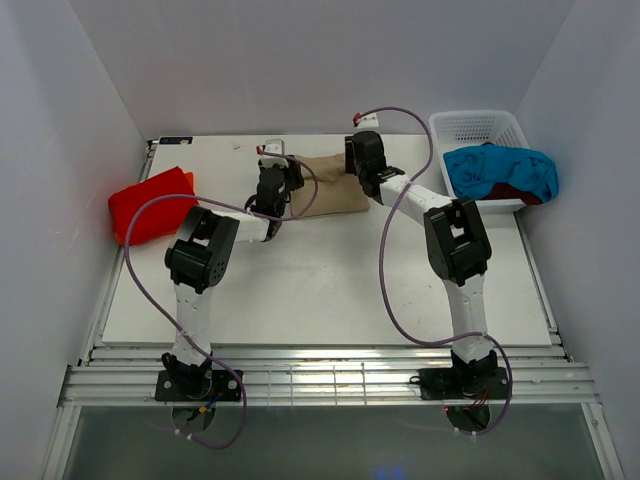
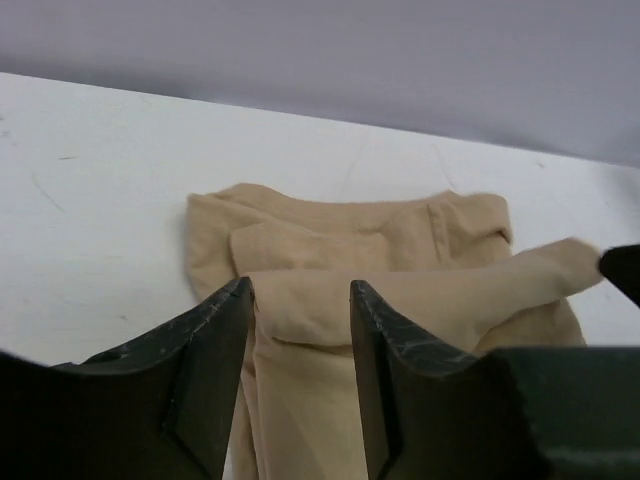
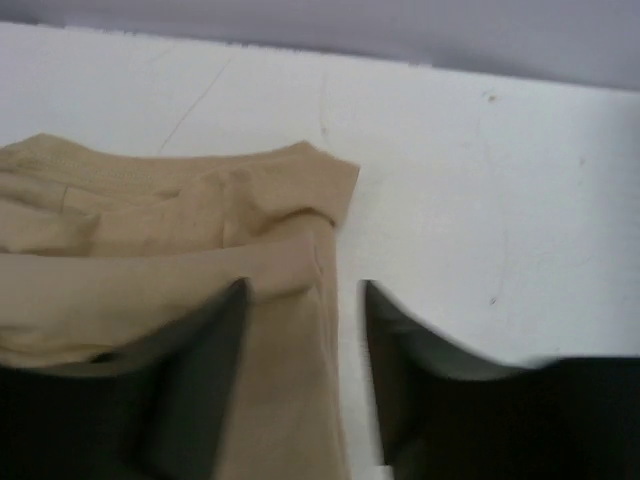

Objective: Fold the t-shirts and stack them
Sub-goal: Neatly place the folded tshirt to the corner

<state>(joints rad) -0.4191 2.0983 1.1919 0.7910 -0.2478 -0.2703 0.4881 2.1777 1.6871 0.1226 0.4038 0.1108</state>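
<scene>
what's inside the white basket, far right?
A turquoise-blue t-shirt lies bunched in the white basket, spilling over its right rim; a dark red one peeks out beneath. Anything deeper, and the basket floor there, is covered.

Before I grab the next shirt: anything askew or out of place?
The tan t-shirt is folded unevenly, one layer jutting past its side. The red t-shirt overhangs the table's left edge; the turquoise t-shirt spills over the basket rim.
</scene>
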